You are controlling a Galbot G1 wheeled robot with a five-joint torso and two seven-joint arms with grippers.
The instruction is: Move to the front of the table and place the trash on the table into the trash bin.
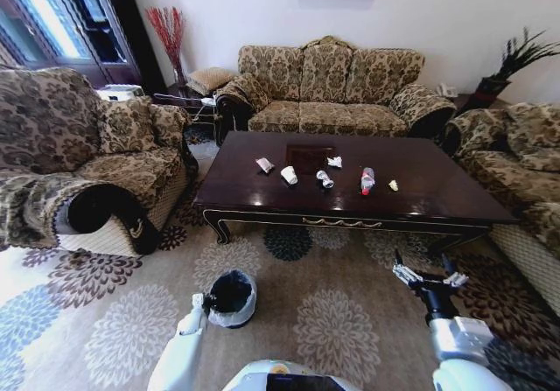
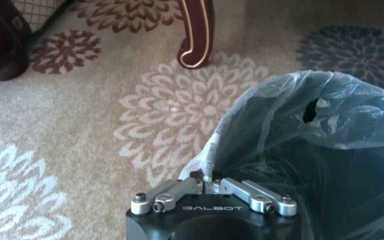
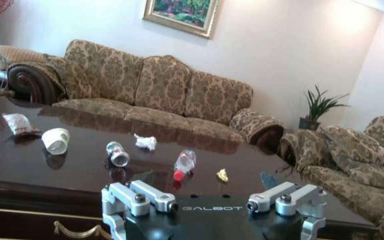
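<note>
The left gripper (image 2: 211,186) is held low at lower left, fingers pinched on the liner rim of the trash bin (image 1: 230,297). The right gripper (image 1: 430,278) is raised at lower right, fingers spread. The trash (image 1: 325,178) is strewn mid-frame on the table (image 1: 420,190); open carpet (image 1: 337,273) separates table and bin.

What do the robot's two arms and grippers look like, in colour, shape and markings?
The left arm has a smooth white shell. The left gripper has a black body marked GALBOT in pale letters and silver metal finger links with dark bolts. The right gripper is the same: black block, GALBOT marking, silver jointed fingers; its wrist is black and the forearm is light grey.
</note>
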